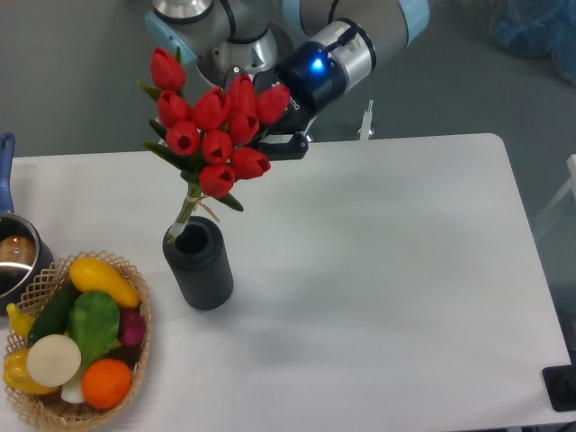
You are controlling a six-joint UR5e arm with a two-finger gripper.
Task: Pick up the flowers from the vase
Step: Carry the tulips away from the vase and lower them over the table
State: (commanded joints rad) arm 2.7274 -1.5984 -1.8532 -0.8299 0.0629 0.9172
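The white rectangular worktop (378,270) carries the scene, with the grey-and-pale-blue robot arm (351,36) reaching in from beyond its far edge. The step in hand looks like the lift-out: the bunch of red tulip buds with green leaves and stems (216,135) is raised above the dark grey-black ribbed cylindrical vase (199,267), which stands upright near the worktop's left edge, a little toward the front. The bound stem ends are just above the vase's round mouth, so the flowers are free. The next move calls for more rise along the stems' slant, so the tips stay clear of the rim without tipping the vase.

The black two-finger pincer (270,139) sits at the right side of the bunch, pressed in on the flowers behind the buds; its fingertips are mostly hidden by the blooms.
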